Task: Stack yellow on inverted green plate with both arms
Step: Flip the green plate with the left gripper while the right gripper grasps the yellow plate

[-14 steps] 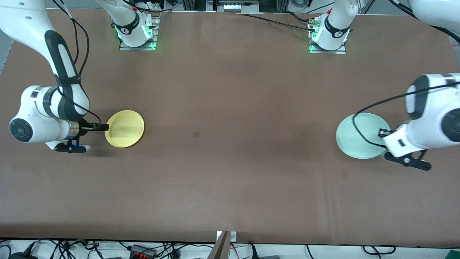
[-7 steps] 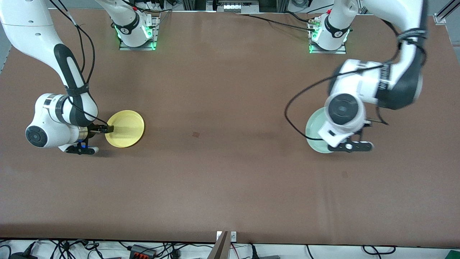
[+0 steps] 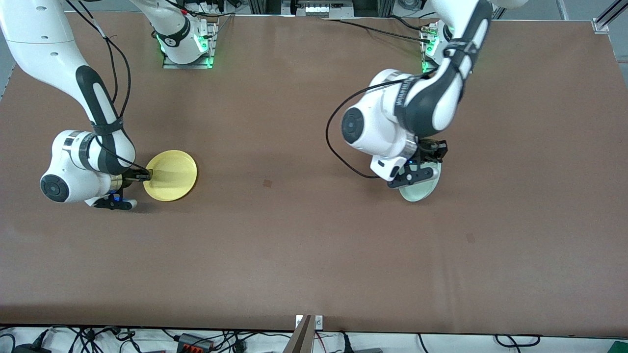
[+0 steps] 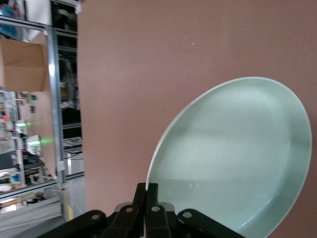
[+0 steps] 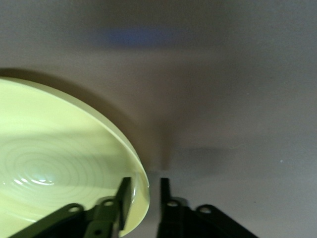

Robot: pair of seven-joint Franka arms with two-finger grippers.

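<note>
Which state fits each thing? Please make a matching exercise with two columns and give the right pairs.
Things:
1. yellow plate
2. green plate
3. left tool
4. right tool

States:
A. shut on a plate's rim, carrying it
B. lying flat on the table
C. tilted, lifted over the table
D. fingers on either side of a plate's rim

Pairs: 1-B, 2-C, 3-A, 4-D

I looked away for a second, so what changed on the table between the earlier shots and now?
The left claw, shut on the green plate, carried it from the left arm's end toward the table's middle and tipped it up. The right claw edged inward, its fingers now straddling the yellow plate's rim. The yellow plate stayed put.
</note>
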